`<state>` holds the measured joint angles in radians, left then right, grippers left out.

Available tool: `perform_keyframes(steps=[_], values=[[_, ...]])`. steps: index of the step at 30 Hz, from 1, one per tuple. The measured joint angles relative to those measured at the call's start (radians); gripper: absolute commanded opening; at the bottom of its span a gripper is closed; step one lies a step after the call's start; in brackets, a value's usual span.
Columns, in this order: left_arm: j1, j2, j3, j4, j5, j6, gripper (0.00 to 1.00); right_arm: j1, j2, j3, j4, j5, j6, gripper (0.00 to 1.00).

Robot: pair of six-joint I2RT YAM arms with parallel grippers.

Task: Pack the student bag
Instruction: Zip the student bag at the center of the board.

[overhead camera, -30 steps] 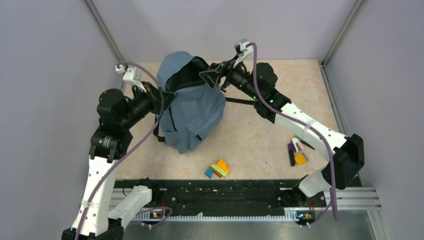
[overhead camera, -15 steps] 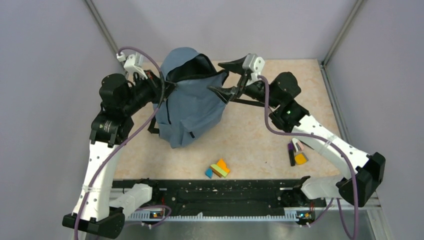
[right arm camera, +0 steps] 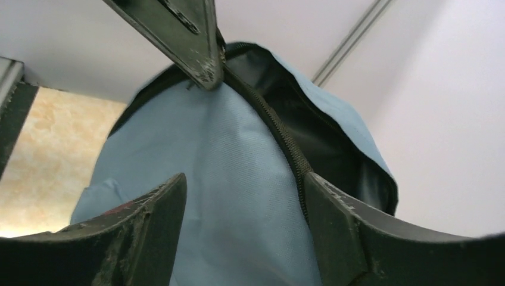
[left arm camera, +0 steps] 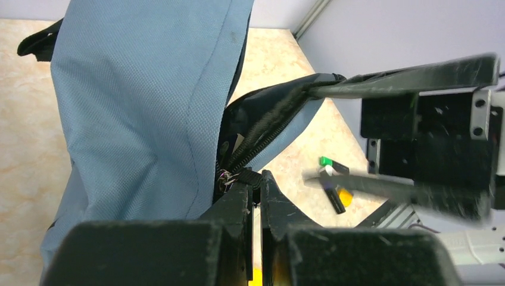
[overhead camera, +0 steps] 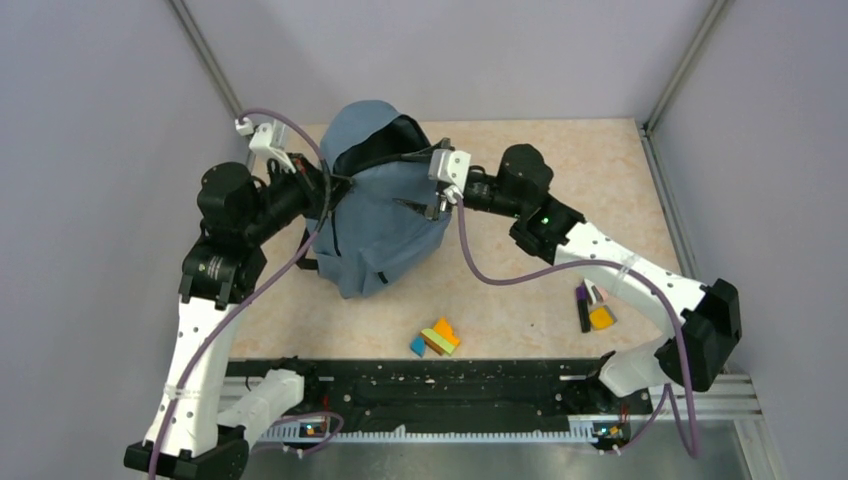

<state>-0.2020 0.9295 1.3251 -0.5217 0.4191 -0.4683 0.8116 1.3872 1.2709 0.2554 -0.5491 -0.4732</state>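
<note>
The slate-blue student bag (overhead camera: 385,225) stands at the back middle of the table with its mouth open and dark lining showing. My left gripper (overhead camera: 330,186) is shut on the bag's black zipper edge at the left end of the mouth, as the left wrist view (left arm camera: 255,177) shows. My right gripper (overhead camera: 428,188) is open at the right side of the mouth. In the right wrist view (right arm camera: 245,182) its fingers straddle the front panel and the zipper (right arm camera: 286,140), with nothing gripped.
A stack of coloured blocks (overhead camera: 436,338) lies in front of the bag. A few markers and a yellow item (overhead camera: 593,306) lie at the right, also showing in the left wrist view (left arm camera: 331,187). A black strap (overhead camera: 312,262) trails left of the bag.
My right gripper has shifted toward the front at the right side of the bag's mouth, staying open. My left gripper has kept its hold on the zipper edge.
</note>
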Motion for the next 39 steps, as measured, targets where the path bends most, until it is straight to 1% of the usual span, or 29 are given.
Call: perform_keyframes(steps=[1, 2, 3, 5, 6, 8, 11, 15, 18, 19, 21, 25, 31, 35, 39], values=[[0.000, -0.005, -0.007, 0.004, 0.009, 0.008, 0.00, 0.000, 0.019, 0.016, -0.014, 0.005, -0.013, 0.25], [0.000, -0.011, -0.013, 0.006, 0.016, 0.017, 0.02, 0.000, 0.035, 0.029, -0.020, 0.012, -0.020, 0.03], [0.000, -0.022, -0.027, 0.011, 0.025, 0.034, 0.17, 0.000, 0.050, 0.042, -0.026, 0.024, -0.024, 0.00], [0.000, -0.047, -0.052, 0.021, 0.034, 0.073, 0.51, 0.000, 0.077, 0.063, -0.036, 0.057, -0.008, 0.00], [0.000, -0.062, -0.067, 0.033, 0.033, 0.095, 0.66, 0.000, 0.088, 0.073, -0.042, 0.080, 0.006, 0.00], [-0.001, -0.109, -0.100, 0.074, 0.005, 0.154, 0.75, 0.005, 0.106, 0.090, -0.055, 0.130, 0.035, 0.00], [-0.001, -0.209, -0.145, 0.108, -0.098, 0.240, 0.82, 0.013, 0.137, 0.122, -0.074, 0.218, 0.074, 0.00], [-0.001, -0.352, -0.230, 0.141, -0.217, 0.316, 0.85, 0.011, 0.178, 0.180, -0.116, 0.297, 0.122, 0.00], [-0.001, -0.420, -0.277, 0.147, -0.251, 0.348, 0.87, 0.008, 0.204, 0.222, -0.138, 0.332, 0.146, 0.00], [-0.001, -0.427, -0.288, 0.147, -0.253, 0.354, 0.90, 0.005, 0.213, 0.235, -0.145, 0.342, 0.155, 0.00], [-0.001, -0.431, -0.313, 0.148, -0.247, 0.359, 0.93, 0.002, 0.226, 0.254, -0.153, 0.352, 0.165, 0.00], [-0.001, -0.407, -0.383, 0.153, -0.176, 0.338, 0.96, -0.005, 0.238, 0.272, -0.156, 0.365, 0.187, 0.00], [-0.001, -0.335, -0.436, 0.227, -0.079, 0.248, 0.98, -0.005, 0.256, 0.321, -0.158, 0.399, 0.217, 0.00], [-0.011, -0.323, -0.459, 0.303, -0.078, 0.181, 0.98, -0.006, 0.256, 0.348, -0.151, 0.449, 0.238, 0.00], [-0.069, -0.332, -0.471, 0.346, -0.123, 0.162, 0.98, -0.006, 0.261, 0.353, -0.157, 0.489, 0.251, 0.00]])
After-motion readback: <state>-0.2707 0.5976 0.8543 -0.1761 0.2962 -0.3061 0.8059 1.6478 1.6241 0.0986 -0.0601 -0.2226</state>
